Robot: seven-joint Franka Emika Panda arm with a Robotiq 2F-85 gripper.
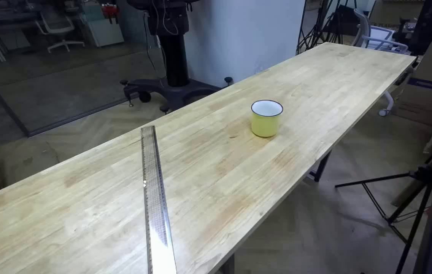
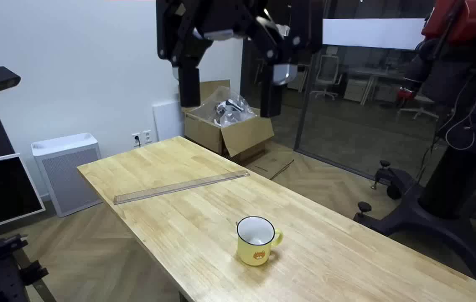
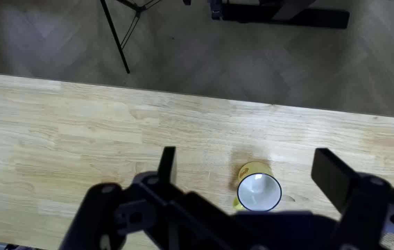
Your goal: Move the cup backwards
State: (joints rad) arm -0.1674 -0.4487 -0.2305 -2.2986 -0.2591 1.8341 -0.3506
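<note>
Yellow mug (image 1: 264, 125), upright on the bench (image 1: 86, 213) in an exterior view, stands just right of the frame's centre. I count one mug and one transparent ruler (image 1: 157, 198) there, the ruler running down the lower left of centre, well apart from the mug. I can't tell which way "backwards" runs; if toward that ruler, too long a slide could push the mug's base onto it.

In an exterior view I get my one end effector (image 2: 229, 108) at upper centre, its two fingers (image 2: 189, 86) spread wide and holding nothing, well apart from the mug at lower centre. One handle (image 2: 279, 238) juts from the mug's right side, and one cardboard box (image 2: 202, 131) stands beyond the bench's upper end. Coming down misaligned worries me most: a fingertip landing on the rim could tip the mug.

In the wrist view the mug, right of centre in the lower half, appears between the two wide-set fingers, nearer the one at frame right, with the handle at its lower left. Closing off-centre could shove the mug sideways, or let a finger catch the handle and twist it. One long bench edge crosses above; I'd guess dragging too far toward the top could send the mug over it.
</note>
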